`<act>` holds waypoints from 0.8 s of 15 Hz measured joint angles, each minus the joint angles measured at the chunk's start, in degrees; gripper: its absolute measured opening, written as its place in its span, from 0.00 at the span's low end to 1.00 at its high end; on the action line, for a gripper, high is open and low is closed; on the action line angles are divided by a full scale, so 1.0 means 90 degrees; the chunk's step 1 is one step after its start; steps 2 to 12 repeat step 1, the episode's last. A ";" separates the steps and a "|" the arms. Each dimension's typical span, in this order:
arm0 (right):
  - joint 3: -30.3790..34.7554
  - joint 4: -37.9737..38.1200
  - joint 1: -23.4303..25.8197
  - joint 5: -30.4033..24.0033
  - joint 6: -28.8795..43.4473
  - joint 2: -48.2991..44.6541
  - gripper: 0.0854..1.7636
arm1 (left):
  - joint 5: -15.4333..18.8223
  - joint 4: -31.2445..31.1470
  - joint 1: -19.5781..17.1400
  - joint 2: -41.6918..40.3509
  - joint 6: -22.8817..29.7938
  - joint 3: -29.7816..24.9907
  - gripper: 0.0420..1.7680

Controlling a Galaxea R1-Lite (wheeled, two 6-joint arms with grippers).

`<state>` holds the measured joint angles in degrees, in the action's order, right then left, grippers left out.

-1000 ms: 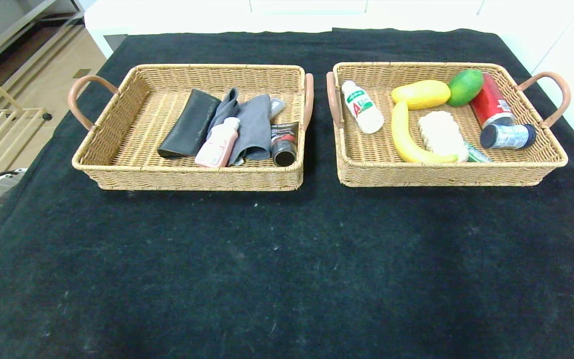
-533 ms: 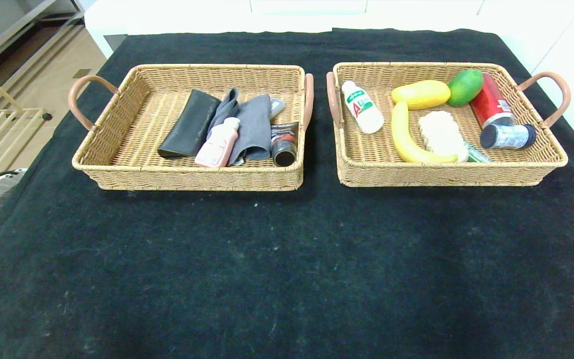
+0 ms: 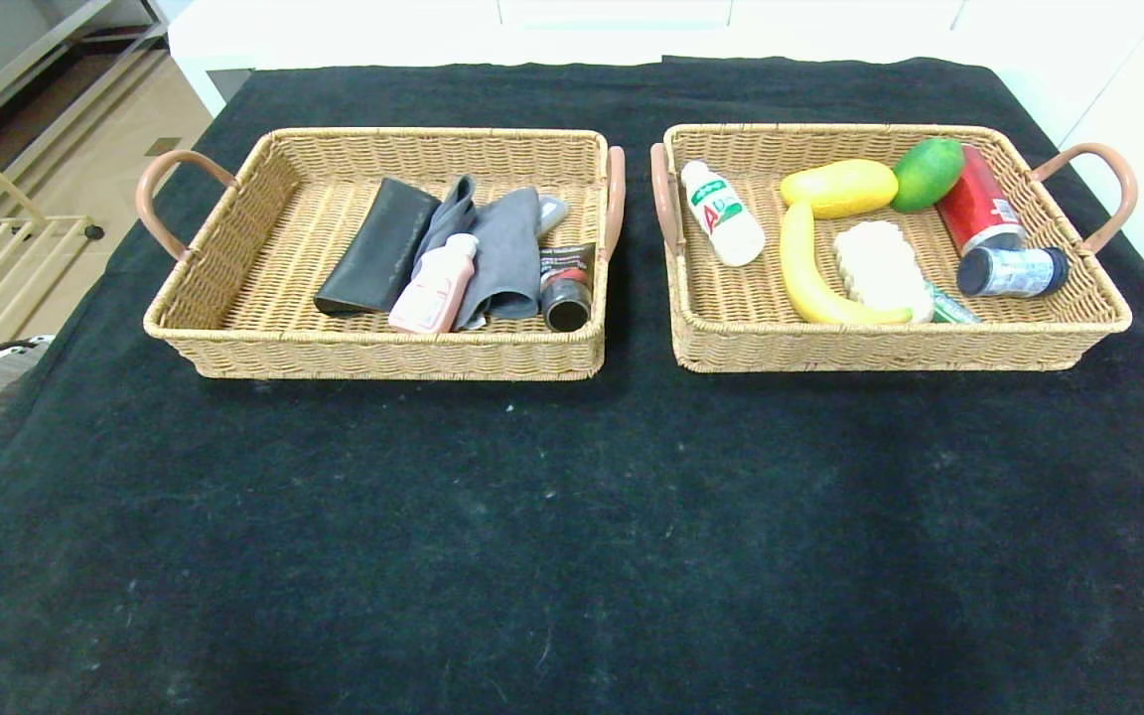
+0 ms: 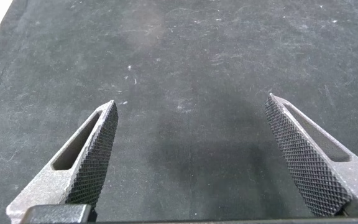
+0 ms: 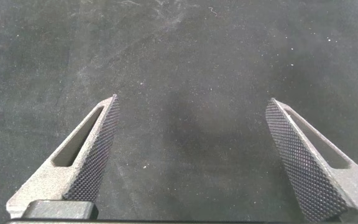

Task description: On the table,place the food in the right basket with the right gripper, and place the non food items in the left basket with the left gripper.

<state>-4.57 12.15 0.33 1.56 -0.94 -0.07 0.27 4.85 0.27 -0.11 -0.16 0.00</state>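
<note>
- Baskets are set side by side on the black table cloth (image 3: 572,516), handles nearly touching between them.
- The left basket (image 3: 234,343) is loaded with non-food items: a black case (image 3: 378,246), a grey cloth (image 3: 504,248), a pink bottle (image 3: 436,288) laid over the cloth's edge, and a dark tube (image 3: 566,288) against the wall nearest the other basket. A small grey object is partly hidden behind the cloth and cannot be identified.
- The right basket (image 3: 880,348) is loaded with food: a white bottle (image 3: 723,213), a banana (image 3: 810,273), a yellow fruit (image 3: 838,188), a green fruit (image 3: 928,173), a red can (image 3: 977,209) on its side, a small blue-capped jar (image 3: 1012,271) on its side, and a pale bumpy item (image 3: 878,266) touching the banana. A green-tipped object is partly hidden beside the pale item.
- No item is seen on the cloth in front of the baskets.
- The left gripper (image 4: 191,158) is shown only in the left wrist view: it is released, jaws spread wide, nothing between them, bare cloth beneath.
- The right gripper (image 5: 191,158) is shown only in the right wrist view: it is likewise released, jaws spread wide, nothing grasped, bare cloth beneath.
- Neither arm is visible in the head view.
</note>
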 joint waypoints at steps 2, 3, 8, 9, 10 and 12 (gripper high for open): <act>0.0000 0.0000 0.0000 0.0000 0.0001 0.0000 0.97 | 0.0000 0.0003 0.0000 0.0000 0.0000 0.0000 0.97; 0.0000 0.0000 0.0000 0.0000 0.0001 0.0000 0.97 | 0.0000 0.0003 0.0000 0.0000 0.0000 0.0000 0.97; 0.0000 0.0000 0.0000 0.0000 0.0001 0.0000 0.97 | 0.0000 0.0003 0.0000 0.0000 0.0000 0.0000 0.97; 0.0000 0.0000 0.0000 0.0000 0.0001 0.0000 0.97 | 0.0000 0.0003 0.0000 0.0000 0.0000 0.0000 0.97; 0.0000 0.0000 0.0000 0.0000 0.0001 0.0000 0.97 | 0.0000 0.0003 0.0000 0.0000 0.0000 0.0000 0.97; 0.0000 0.0000 0.0000 0.0000 0.0001 0.0000 0.97 | 0.0000 0.0003 0.0000 0.0000 0.0000 0.0000 0.97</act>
